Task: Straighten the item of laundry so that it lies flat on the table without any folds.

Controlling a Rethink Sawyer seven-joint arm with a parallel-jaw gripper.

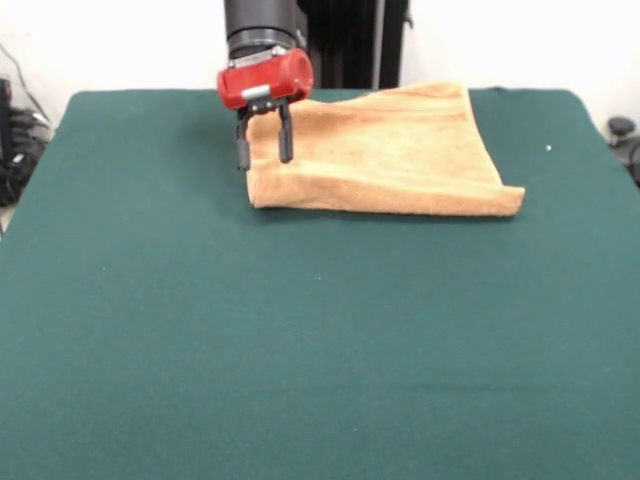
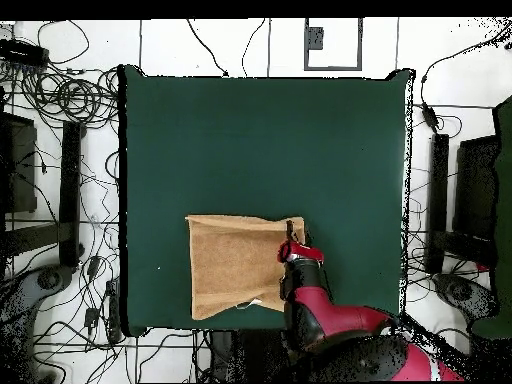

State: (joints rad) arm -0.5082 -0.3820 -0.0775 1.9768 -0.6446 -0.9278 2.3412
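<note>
Jaws: released, my two black fingers (image 1: 285,135) hang parted with a clear gap between them and nothing held.
Gripper: my black two-fingered gripper (image 1: 264,143) sits under a glossy red cylindrical wrist block (image 1: 266,78), which hangs from a black round arm segment (image 1: 262,25).
Gripper position: in the front view my tips hover at the towel's left end, one finger in front of the cloth, the other at its edge; whether they touch it I cannot tell.
Towel material: an orange-tan terry-cloth towel (image 1: 390,150), soft and nubby, matte, with a thick rounded edge along its near side.
Towel shape: not flat. In the front view it reads as a slanted four-sided patch, wider at the near edge than at the far one, with long shallow ridges running across it and the near right corner curled up a little.
Towel from above: a rough rectangle (image 2: 235,265) with a wavy top edge and a small pale spot at its lower edge, too small to make out.
Towel location: on the robot's side of the table, close to that edge, well apart from the other three edges.
Table: a large rectangular table covered in dark green felt-like cloth (image 1: 300,350), flat and even, much bigger than the towel.
Surroundings: black cables (image 2: 60,95) lie tangled on the pale floor beside the table in the overhead view.
</note>
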